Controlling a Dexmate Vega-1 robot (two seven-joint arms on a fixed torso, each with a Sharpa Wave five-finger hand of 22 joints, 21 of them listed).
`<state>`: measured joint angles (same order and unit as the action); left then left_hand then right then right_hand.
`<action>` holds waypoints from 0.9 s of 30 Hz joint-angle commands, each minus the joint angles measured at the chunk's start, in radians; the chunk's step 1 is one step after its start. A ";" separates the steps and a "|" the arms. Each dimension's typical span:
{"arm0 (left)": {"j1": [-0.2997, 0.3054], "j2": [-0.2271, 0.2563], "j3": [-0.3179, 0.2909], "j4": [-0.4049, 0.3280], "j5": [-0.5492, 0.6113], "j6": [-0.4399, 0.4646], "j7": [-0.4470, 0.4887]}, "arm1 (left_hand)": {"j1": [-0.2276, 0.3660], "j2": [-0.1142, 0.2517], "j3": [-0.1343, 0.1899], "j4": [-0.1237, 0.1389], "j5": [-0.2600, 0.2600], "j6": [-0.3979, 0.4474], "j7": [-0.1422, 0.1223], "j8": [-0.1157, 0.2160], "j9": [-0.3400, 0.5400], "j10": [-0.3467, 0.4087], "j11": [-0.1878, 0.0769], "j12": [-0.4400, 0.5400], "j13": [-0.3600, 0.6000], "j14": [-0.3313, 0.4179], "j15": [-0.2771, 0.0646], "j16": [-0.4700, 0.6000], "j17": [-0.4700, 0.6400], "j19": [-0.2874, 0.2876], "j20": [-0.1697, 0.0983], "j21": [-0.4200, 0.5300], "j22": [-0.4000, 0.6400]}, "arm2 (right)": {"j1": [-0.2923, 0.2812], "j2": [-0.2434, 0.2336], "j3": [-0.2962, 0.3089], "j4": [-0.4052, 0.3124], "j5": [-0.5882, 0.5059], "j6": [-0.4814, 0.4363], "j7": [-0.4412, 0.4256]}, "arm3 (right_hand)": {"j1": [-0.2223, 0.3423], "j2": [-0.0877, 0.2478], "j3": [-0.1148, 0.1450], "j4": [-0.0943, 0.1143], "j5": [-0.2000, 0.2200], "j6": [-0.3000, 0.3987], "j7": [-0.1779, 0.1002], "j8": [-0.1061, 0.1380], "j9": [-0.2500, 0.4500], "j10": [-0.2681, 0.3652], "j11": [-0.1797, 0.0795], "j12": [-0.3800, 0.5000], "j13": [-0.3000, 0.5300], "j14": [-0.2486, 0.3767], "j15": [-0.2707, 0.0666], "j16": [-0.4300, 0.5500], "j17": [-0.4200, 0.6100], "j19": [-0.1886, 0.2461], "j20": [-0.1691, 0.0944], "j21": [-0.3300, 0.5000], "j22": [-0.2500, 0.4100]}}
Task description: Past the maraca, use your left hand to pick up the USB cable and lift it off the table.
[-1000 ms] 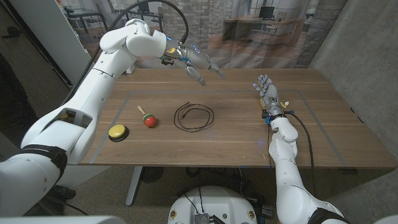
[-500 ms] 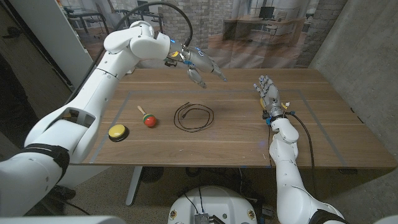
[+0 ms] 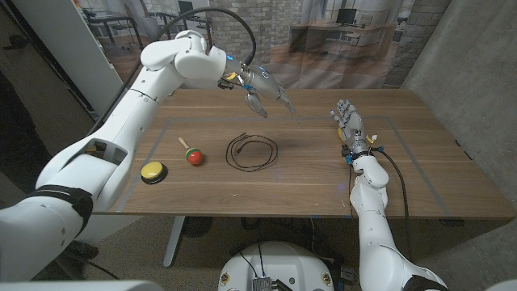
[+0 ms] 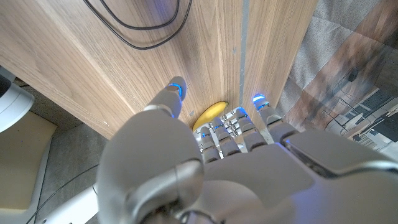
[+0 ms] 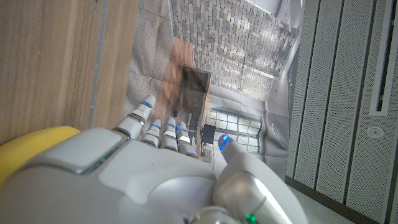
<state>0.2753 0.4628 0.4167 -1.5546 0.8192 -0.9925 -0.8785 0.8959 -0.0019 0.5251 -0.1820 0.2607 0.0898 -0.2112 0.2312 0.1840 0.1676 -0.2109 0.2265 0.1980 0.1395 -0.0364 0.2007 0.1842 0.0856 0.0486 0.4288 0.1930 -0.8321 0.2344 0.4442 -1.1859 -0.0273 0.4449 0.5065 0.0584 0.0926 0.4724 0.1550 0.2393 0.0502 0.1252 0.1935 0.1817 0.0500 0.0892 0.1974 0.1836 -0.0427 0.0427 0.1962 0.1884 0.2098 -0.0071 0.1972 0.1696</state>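
USB cable [image 3: 251, 152] is the task's thing, though the wooden worktop [image 3: 420, 182] that carries it is the largest thing in sight, spanning the head view with a faint taped rectangle marked on its surface. Over its far half reaches the left arm [image 3: 121, 121], white and bulky, with a black hose arching above its wrist. Its left robot hand [image 3: 265, 89] hangs in the air above the far part of the worktop, fingers spread apart and pointing down and outward, holding nothing. On the other side the right arm [image 3: 371, 210] comes up from the near edge, and the right robot hand [image 3: 348, 121] points level and away from the robot near the right of the worktop with its fingers apart and nothing in them. The cable lies as a loose black coil flat on the wood around the middle of the worktop, nearer the robot than the left robot hand and below it, well apart from it and untouched. In the left wrist view a curve of the cable [image 4: 138, 25] shows on the wood beyond the spread fingertips [image 4: 176, 89]. To the left of the coil lies the maraca [image 3: 191, 153], its red and green head next to the cable and its pale handle pointing away toward the far left. Further left sits a yellow button [image 3: 153, 171] on a dark base.
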 commanded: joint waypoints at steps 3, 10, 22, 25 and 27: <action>0.004 -0.005 0.014 0.006 0.060 -0.045 0.044 | 0.026 -0.002 -0.012 0.003 -0.005 0.012 -0.004 0.006 0.002 0.017 -0.002 0.009 0.003 0.007 -0.061 0.007 0.004 0.011 0.001 0.005 0.006 | -0.004 0.001 0.001 -0.001 0.002 0.003 0.005 | -0.006 0.061 0.006 0.001 -0.001 0.006 0.000 0.002 0.003 0.008 0.005 0.001 0.005 0.007 0.002 -0.001 0.003 0.010 -0.001 0.000 0.002; 0.007 -0.004 0.019 0.000 0.121 -0.070 0.094 | 0.044 -0.008 -0.025 0.007 -0.010 0.009 0.005 0.001 0.003 0.020 -0.002 0.007 0.004 0.003 -0.055 0.005 0.005 0.009 0.011 0.003 0.006 | -0.003 -0.002 -0.001 -0.005 -0.001 0.003 0.007 | -0.007 0.059 0.006 0.001 -0.001 0.006 -0.001 0.002 0.003 0.009 0.005 0.001 0.005 0.008 0.004 -0.001 0.003 0.010 0.001 0.000 0.002; 0.008 0.001 0.033 0.011 0.196 -0.099 0.182 | 0.074 -0.011 -0.046 0.013 -0.013 0.015 0.003 -0.004 0.004 0.021 -0.003 0.003 0.005 0.002 -0.054 0.005 0.006 0.011 0.014 0.003 0.007 | 0.010 -0.008 -0.005 0.008 -0.006 0.005 0.004 | 0.002 0.056 0.010 -0.008 -0.001 0.006 0.002 0.001 0.003 0.011 0.007 0.001 0.005 0.010 0.005 -0.003 -0.001 0.012 0.001 0.000 0.002; 0.007 0.002 0.036 0.016 0.200 -0.098 0.191 | 0.085 -0.010 -0.052 0.014 -0.013 0.016 0.006 -0.006 0.004 0.021 -0.003 0.002 0.005 0.001 -0.052 0.005 0.006 0.010 0.019 0.002 0.007 | 0.012 -0.009 -0.006 0.011 -0.009 0.005 0.002 | 0.003 0.058 0.012 -0.009 0.000 0.007 0.001 0.001 0.003 0.011 0.006 0.001 0.005 0.010 0.005 -0.003 -0.001 0.012 0.001 0.000 0.002; 0.005 0.001 0.039 0.022 0.202 -0.100 0.200 | 0.090 -0.009 -0.055 0.015 -0.013 0.016 0.006 -0.007 0.004 0.021 -0.003 0.002 0.005 0.003 -0.054 0.005 0.006 0.010 0.020 0.002 0.007 | 0.014 -0.009 -0.005 0.014 -0.008 0.006 0.002 | 0.004 0.058 0.013 -0.010 0.000 0.006 0.000 0.001 0.003 0.011 0.007 0.000 0.005 0.010 0.005 -0.003 -0.001 0.012 0.001 0.000 0.002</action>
<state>0.2823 0.4614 0.4436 -1.5464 0.9772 -1.0764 -0.7381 0.9722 -0.0123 0.4772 -0.1657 0.2475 0.1022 -0.2019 0.2261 0.1839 0.1853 -0.2108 0.2265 0.1978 0.1395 -0.0363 0.2007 0.1888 0.0922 0.0629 0.4288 0.1979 -0.8334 0.2321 0.4436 -1.1899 -0.0316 0.4481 0.5104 0.0584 0.0926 0.4794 0.1476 0.2393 0.0501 0.1252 0.1935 0.1816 0.0555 0.0947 0.1974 0.1836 -0.0372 0.0482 0.1963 0.1860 0.2134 -0.0034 0.1972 0.1696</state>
